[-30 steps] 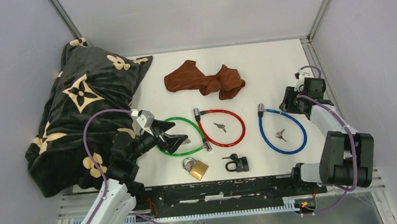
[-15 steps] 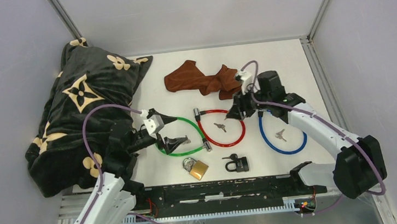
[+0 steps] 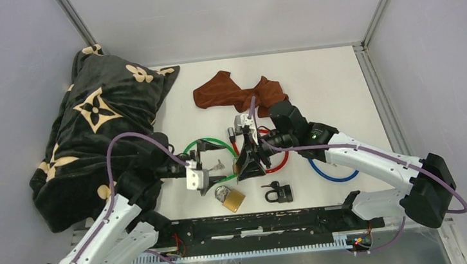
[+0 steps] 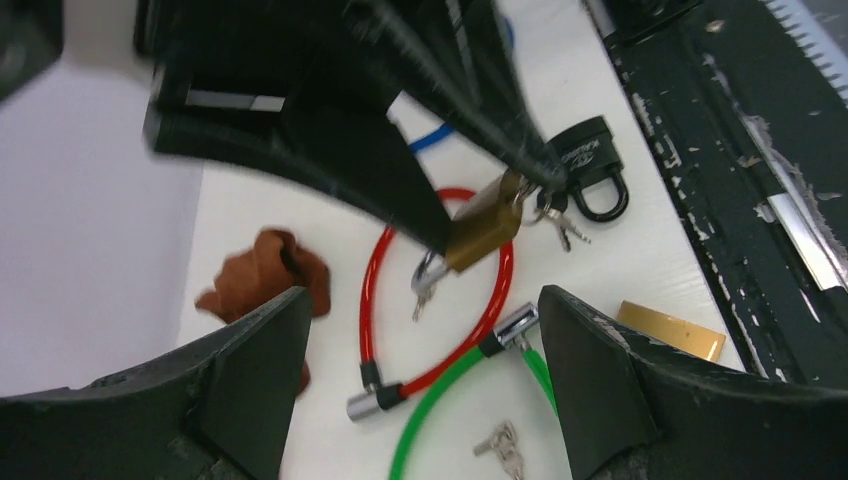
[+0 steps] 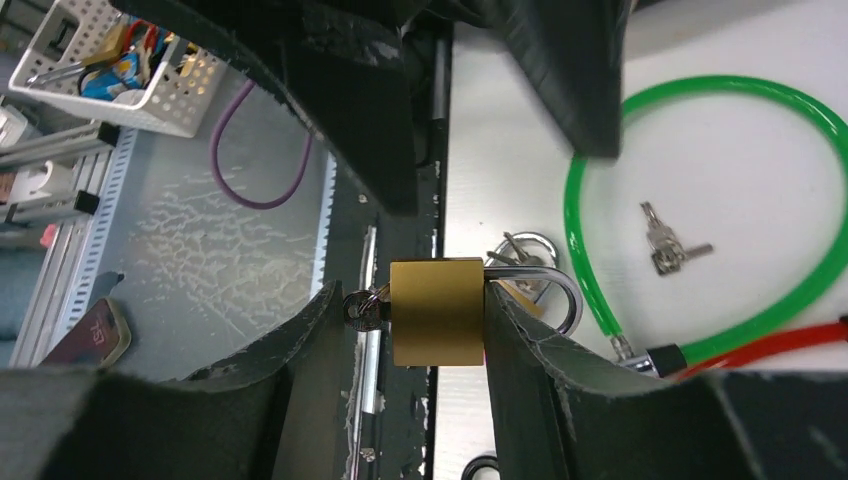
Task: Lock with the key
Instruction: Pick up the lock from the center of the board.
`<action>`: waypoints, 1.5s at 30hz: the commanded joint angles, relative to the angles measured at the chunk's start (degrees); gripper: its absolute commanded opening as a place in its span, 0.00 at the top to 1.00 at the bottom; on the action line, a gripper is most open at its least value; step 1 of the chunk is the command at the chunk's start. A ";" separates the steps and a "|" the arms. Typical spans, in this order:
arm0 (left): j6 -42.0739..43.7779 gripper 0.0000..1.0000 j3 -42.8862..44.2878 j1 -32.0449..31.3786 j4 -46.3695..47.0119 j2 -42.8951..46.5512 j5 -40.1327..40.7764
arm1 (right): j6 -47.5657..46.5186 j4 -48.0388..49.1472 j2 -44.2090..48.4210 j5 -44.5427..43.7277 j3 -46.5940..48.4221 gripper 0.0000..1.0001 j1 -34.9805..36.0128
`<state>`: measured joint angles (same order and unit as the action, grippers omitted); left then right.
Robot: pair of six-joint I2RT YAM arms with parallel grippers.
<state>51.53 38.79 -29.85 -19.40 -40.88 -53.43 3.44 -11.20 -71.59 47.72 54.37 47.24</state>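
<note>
My right gripper (image 3: 247, 165) is shut on a brass padlock (image 5: 437, 310), held above the table. A key (image 5: 365, 308) sticks out of its body on the left, and its steel shackle (image 5: 560, 290) curves out to the right. The same padlock (image 4: 485, 218) hangs between the right fingers in the left wrist view. My left gripper (image 3: 212, 168) is open and empty, facing the right gripper just left of it, over the green cable lock (image 3: 219, 145). Its fingers (image 4: 250, 380) stand wide apart.
A second brass padlock (image 3: 231, 199) and a black padlock (image 3: 279, 192) lie near the front edge. Red (image 3: 279, 160) and blue (image 3: 335, 175) cable locks and loose keys (image 5: 670, 245) lie mid-table. A brown cloth (image 3: 240, 92) is behind; a dark patterned blanket (image 3: 98, 132) fills the left.
My right arm has swung from the far right to the table's middle, carrying the padlock to face the left gripper. My left gripper has turned and shifted slightly right.
</note>
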 commanded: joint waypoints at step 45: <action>24.32 0.98 4.39 -16.30 -10.96 -0.76 10.67 | -11.80 -6.22 -4.84 3.33 11.29 0.59 7.17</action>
<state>87.39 41.93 -46.22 -33.54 -42.15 -42.68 -1.69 -14.13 -76.97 49.34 61.28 53.36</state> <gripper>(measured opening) 0.156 0.517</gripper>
